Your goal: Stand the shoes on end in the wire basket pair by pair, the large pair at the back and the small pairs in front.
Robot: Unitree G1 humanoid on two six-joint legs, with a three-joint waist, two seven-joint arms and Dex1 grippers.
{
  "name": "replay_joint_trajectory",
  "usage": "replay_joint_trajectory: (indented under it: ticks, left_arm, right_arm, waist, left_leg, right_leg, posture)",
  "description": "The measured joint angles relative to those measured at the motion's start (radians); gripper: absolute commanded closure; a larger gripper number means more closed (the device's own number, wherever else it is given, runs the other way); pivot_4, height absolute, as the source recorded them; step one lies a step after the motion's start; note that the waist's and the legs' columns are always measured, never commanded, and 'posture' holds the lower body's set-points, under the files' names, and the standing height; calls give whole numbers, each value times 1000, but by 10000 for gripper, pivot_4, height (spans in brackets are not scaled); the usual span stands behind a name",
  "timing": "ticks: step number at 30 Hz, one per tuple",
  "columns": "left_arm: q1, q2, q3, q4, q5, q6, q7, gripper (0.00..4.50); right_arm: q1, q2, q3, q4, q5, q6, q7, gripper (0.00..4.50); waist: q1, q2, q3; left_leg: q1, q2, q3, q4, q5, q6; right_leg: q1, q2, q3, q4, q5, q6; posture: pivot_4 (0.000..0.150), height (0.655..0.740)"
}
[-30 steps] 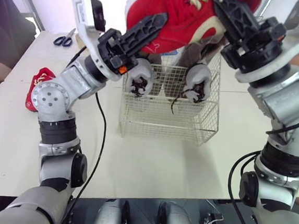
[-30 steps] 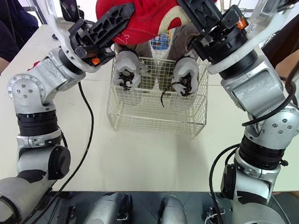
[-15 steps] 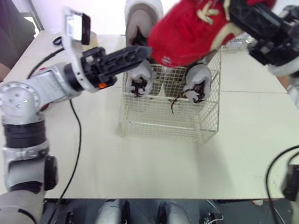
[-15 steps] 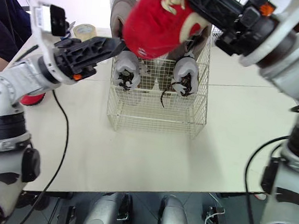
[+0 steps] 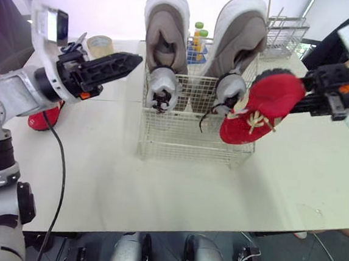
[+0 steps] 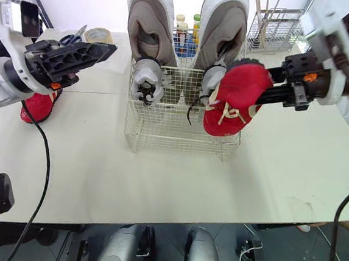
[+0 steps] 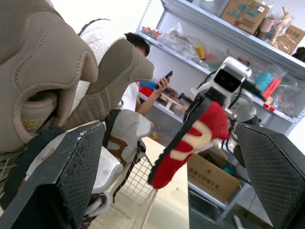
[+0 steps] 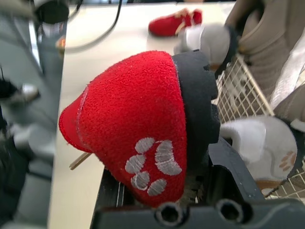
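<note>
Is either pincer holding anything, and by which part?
The right pincer grips the red fabric shoe with cream laces by its heel end; the open left pincer holds nothing.

That red shoe (image 8: 138, 119) is looking like fuzzy fleece, wire basket (image 6: 162, 135) is showing thin pale metal, tabletop (image 6: 157, 184) is looking smooth, matt.

Six shoes: two large tan shoes (image 5: 166, 35), two small grey shoes (image 5: 163, 88), one red shoe (image 5: 259, 110) at three o'clock of the wire basket (image 5: 186, 140), and one red mate (image 5: 44, 118) at nine o'clock. One basket. One tape roll (image 5: 99, 43), one pair of scissors (image 6: 69, 37), one wire rack (image 5: 284, 30), at least two bottles (image 5: 199, 35).
</note>
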Motion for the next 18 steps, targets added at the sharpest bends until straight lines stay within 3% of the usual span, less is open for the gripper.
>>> replay_joint_trajectory:
  ticks: [7,18]
  left_arm:
    - [12,-16,-1,-39,-5,-3,43,167]
    - [30,-31,-1,-77,-18,-20,82,167]
  right_arm:
    - [-9,116,72,93,-206,-181,113,38241]
    - [39,190,108,111,-328,-251,141,38241]
  waist:
    - [1,0,1]
    - [2,0,1]
  left_leg:
    - [0,0,0,0,1,-1]
    - [0,0,0,0,1,-2]
  right_leg:
    - [0,0,0,1,0,0]
    - [0,0,0,1,0,0]
  posture:
    - [1500,7400]
    - [1500,7400]
